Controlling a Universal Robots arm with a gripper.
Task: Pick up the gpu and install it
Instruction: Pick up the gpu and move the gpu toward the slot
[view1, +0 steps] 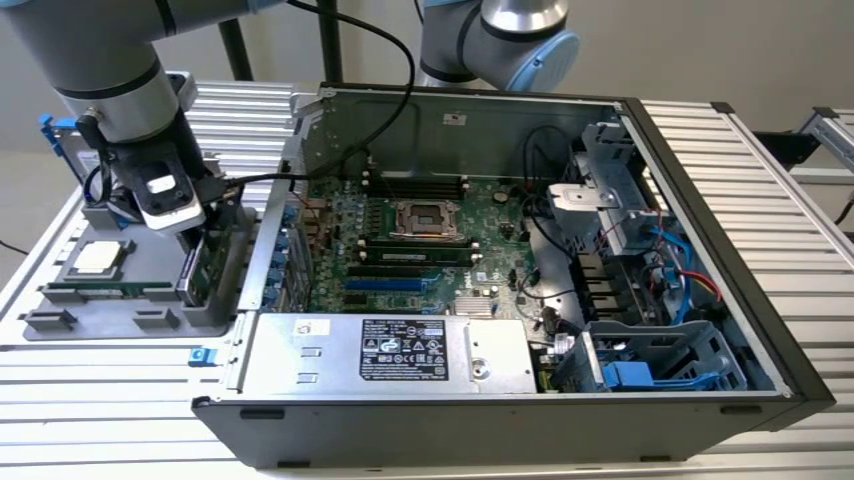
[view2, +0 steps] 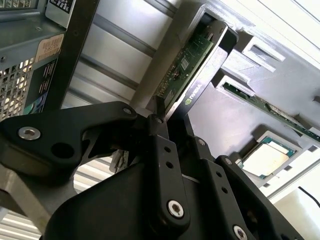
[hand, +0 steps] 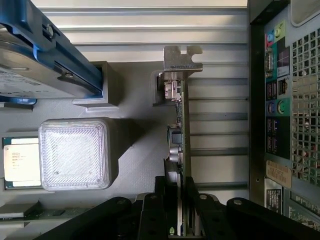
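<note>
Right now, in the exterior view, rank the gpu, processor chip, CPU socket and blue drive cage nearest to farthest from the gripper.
1. gpu, held in the gripper, upright in the grey holder.
2. processor chip, in the holder, toward the exterior view's left.
3. CPU socket, on the motherboard.
4. blue drive cage, case corner, exterior view's right.

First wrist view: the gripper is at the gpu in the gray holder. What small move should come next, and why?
Probably a short, straight lift. The gripper looks closed on the gpu, the card stands on edge in its gray holder, and the computer case is close beside it.
</note>
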